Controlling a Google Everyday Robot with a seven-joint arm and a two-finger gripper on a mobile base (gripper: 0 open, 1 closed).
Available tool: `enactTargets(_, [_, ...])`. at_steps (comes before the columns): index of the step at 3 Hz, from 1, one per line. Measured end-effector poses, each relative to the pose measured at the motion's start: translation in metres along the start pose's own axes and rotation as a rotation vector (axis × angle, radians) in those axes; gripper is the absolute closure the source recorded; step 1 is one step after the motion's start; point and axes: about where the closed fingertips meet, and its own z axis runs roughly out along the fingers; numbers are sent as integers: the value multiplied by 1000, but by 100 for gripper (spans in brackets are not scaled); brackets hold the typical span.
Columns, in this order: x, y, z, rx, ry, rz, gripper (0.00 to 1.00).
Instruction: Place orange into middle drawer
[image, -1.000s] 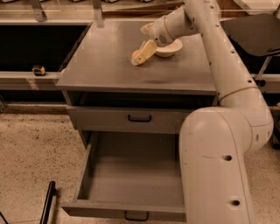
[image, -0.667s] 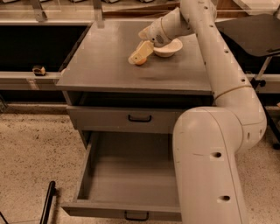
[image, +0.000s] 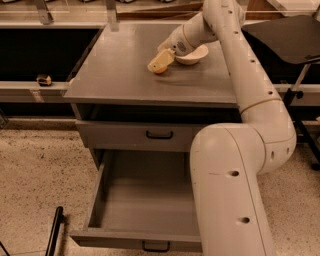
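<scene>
The orange (image: 161, 71) shows only as a small sliver on the grey cabinet top (image: 115, 70), mostly hidden under my gripper (image: 157, 64). The gripper sits low on the top, right over the orange and just left of the white bowl (image: 194, 55). My arm reaches in from the lower right across the cabinet. The middle drawer (image: 142, 200) is pulled wide open below and is empty inside; its black handle (image: 155, 246) shows at the front edge. The upper drawer (image: 135, 135) is closed.
My large white arm (image: 230, 190) covers the right part of the open drawer. A black pole (image: 54, 232) leans on the speckled floor at the lower left. A dark shelf with a small object (image: 44, 79) lies to the left. A dark chair (image: 290, 35) stands at the right.
My arm and gripper have shifted slightly left on the cabinet top, staying low over the orange next to the bowl. The drawers have not moved.
</scene>
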Motion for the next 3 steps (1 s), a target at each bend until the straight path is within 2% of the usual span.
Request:
enactTargets(1, [7,-1,8,-10,10,32,41])
enactTargets(2, [14,3,19,-35,12,53,46])
enactTargets(3, [15,4,22,-48,4,59,64])
